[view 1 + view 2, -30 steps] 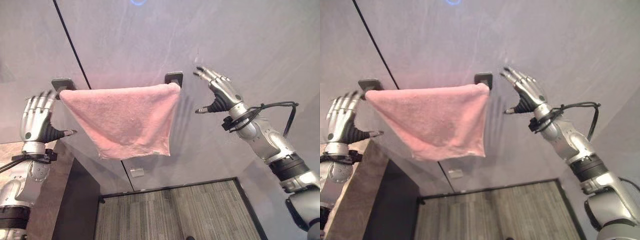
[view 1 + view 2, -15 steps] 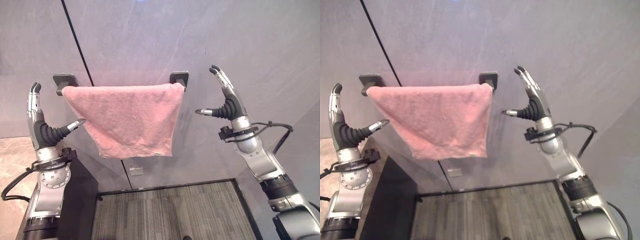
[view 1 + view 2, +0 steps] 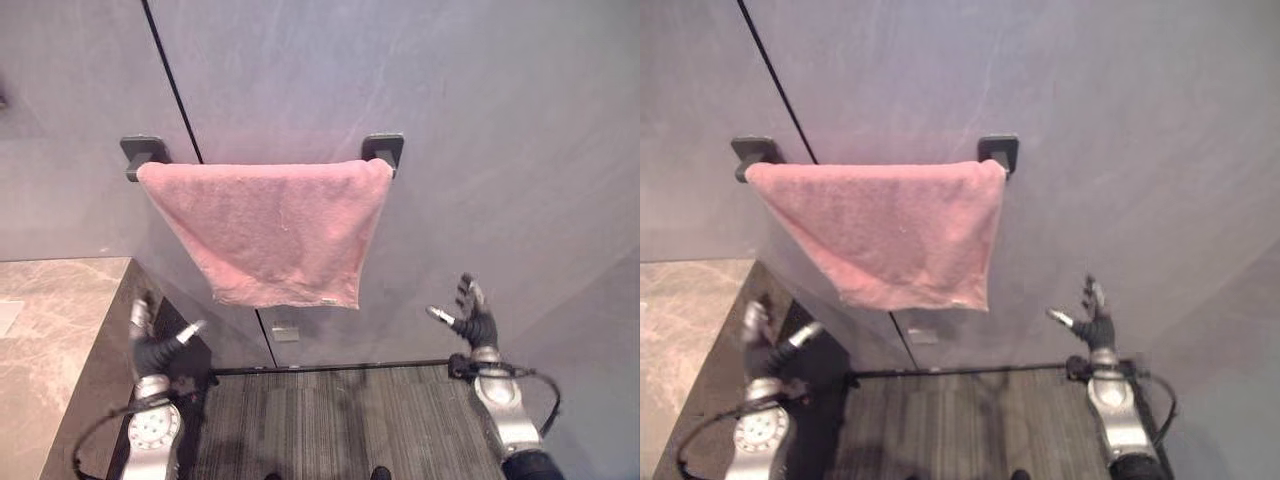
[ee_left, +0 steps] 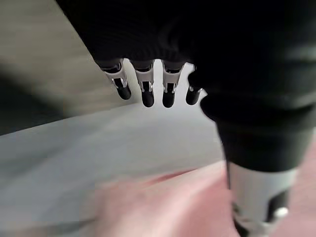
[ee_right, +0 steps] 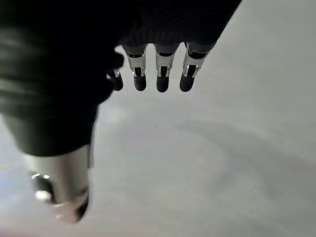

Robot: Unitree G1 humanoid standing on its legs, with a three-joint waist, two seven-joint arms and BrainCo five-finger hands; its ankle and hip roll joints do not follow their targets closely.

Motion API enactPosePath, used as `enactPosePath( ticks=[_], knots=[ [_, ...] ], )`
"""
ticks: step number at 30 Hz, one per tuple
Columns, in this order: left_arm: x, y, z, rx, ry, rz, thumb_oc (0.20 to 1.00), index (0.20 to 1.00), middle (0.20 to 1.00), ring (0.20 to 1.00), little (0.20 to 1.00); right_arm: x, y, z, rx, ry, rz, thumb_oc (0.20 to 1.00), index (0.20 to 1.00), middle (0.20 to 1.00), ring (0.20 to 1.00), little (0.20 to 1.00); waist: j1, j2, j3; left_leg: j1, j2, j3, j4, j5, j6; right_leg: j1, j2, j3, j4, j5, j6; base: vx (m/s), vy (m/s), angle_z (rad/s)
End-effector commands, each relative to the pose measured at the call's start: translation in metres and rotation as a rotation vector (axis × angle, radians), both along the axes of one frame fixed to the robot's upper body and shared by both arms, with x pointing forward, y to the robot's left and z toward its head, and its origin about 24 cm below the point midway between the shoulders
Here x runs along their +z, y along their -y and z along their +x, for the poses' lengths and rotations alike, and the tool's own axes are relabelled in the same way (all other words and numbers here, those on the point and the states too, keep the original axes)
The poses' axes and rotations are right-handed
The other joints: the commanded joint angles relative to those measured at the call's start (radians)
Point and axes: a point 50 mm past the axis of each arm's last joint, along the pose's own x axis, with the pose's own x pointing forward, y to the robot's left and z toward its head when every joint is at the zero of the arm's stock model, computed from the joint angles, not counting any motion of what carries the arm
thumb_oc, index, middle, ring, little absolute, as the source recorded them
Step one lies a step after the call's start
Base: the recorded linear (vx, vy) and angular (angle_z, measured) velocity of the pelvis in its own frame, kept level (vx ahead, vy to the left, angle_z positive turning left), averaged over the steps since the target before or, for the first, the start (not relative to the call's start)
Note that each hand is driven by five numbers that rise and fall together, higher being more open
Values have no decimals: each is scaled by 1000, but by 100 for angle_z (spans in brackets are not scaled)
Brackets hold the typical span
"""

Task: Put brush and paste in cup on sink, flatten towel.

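Note:
A pink towel (image 3: pixel 277 229) hangs spread over a wall bar between two dark brackets (image 3: pixel 143 152) (image 3: pixel 384 148); its lower edge slants, with the bottom corner at the right. Both hands are out to either side, about level with its lower edge, apart from the cloth. My left hand (image 3: pixel 152 347) is low at the left, beside the counter edge, fingers straight and thumb out. My right hand (image 3: pixel 474 320) is low at the right, open too, holding nothing. In the left wrist view the fingers (image 4: pixel 147 92) point straight and pink cloth (image 4: pixel 168 205) shows past them. The right wrist view shows straight fingers (image 5: pixel 162 78) against the grey wall.
A marble counter (image 3: pixel 50 340) runs along the left, with a dark side panel (image 3: pixel 192 350) beneath it. Grey wall panels (image 3: pixel 480 130) rise behind the towel, split by a black seam (image 3: pixel 172 80). Striped grey floor (image 3: pixel 340 420) lies below, and a small white outlet (image 3: pixel 286 333) sits under the towel.
Both hands have dropped from beside the towel's upper corners to about the level of its lower edge, out to either side, staying open. The camera has shifted, so the towel sits slightly to the right.

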Motion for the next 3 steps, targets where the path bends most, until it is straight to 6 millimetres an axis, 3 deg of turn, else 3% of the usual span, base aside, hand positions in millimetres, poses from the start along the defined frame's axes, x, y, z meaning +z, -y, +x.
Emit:
enactPosePath(
  ticks=[1,3],
  knots=[
    [-4,2,-4,-45,-20,21,1000,1000,1000,1000,1000,-1,-15,5,40,20,91,1000,1000,1000,1000,1000,10,-29,11,-14,31,-83,2,34,-30,49,-85,-12,6,28,66,0,0,0],
    [-17,1,-11,-23,-84,1,1000,1000,1000,1000,1000,-7,-15,1,34,-12,95,1000,1000,1000,1000,1000,10,-27,11,-17,31,-83,2,36,-31,48,-87,-17,6,30,68,0,0,0]
  ],
)
